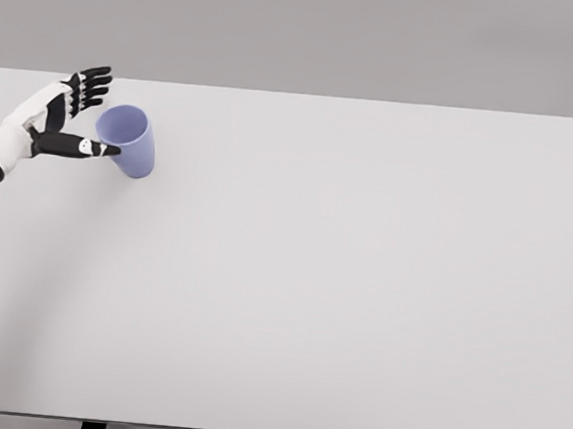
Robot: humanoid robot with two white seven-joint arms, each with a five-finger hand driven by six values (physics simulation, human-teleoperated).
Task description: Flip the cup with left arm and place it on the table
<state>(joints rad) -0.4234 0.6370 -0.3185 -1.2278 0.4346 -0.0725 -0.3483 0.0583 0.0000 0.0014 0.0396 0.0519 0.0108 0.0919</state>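
One blue cup [127, 140] on the table [341, 280]; left hand [66, 115] spread open, holding nothing.

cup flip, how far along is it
Done: the cup shows its open mouth and rests on the table. In hand: the left hand is open beside the rim, thumb tip near or touching it. Left: pulling the hand clear.

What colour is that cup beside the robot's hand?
The cup is light lavender blue, plain, with no pattern. It shows best in the head view, the only one here.
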